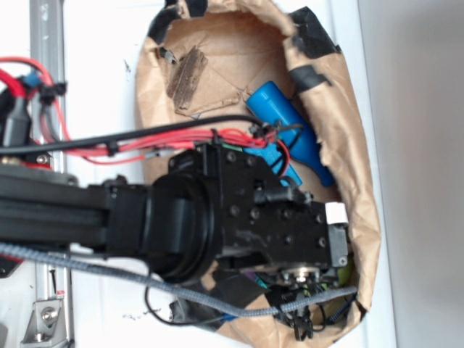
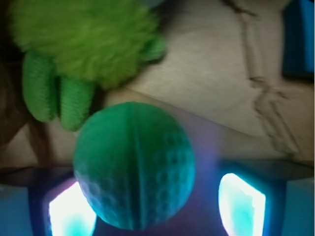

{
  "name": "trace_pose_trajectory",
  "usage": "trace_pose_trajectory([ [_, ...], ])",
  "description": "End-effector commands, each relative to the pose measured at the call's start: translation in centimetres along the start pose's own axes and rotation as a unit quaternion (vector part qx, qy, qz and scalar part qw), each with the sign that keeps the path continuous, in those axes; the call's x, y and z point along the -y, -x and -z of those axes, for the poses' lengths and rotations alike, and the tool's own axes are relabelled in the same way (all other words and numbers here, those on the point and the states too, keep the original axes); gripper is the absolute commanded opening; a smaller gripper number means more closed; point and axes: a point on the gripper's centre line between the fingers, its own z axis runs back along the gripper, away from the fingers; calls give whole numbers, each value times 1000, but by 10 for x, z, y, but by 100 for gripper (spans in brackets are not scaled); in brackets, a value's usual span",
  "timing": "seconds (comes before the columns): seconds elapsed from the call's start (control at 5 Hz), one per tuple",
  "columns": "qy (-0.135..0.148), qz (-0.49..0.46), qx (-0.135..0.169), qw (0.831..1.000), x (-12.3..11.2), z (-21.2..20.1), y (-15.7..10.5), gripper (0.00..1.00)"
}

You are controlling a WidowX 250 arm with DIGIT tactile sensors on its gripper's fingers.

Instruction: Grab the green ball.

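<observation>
The green ball (image 2: 134,164), teal and dimpled with a seam down its middle, lies on brown paper and fills the lower middle of the wrist view. My gripper (image 2: 156,206) is open around it. The left finger (image 2: 71,209) is close against the ball's side, and the right finger (image 2: 241,204) stands off with a clear gap. In the exterior view the black wrist covers the ball, and the gripper (image 1: 308,297) points down into the lower end of the paper-lined basin.
A fuzzy bright-green toy (image 2: 83,44) with ribbed legs lies just beyond the ball. A blue cylinder (image 1: 290,123) lies in the middle of the basin and also shows in the wrist view (image 2: 299,39). The crumpled paper wall (image 1: 359,167) rises close by.
</observation>
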Motion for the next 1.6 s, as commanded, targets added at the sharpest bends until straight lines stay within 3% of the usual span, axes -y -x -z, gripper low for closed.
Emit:
trace_pose_trajectory([
  [0.0,-34,83,35,995,6,9,-14,0],
  [0.4,-51,91,68,992,-10,-22,-21,0],
  [0.6,-66,102,91,988,-30,-51,-6,0],
  [0.8,-110,161,139,971,-69,-105,6,0],
  [1.0,-132,195,146,961,-99,-145,11,0],
  [1.2,-137,250,144,948,-104,-163,12,0],
  [1.4,-123,265,117,949,-83,-164,16,0],
])
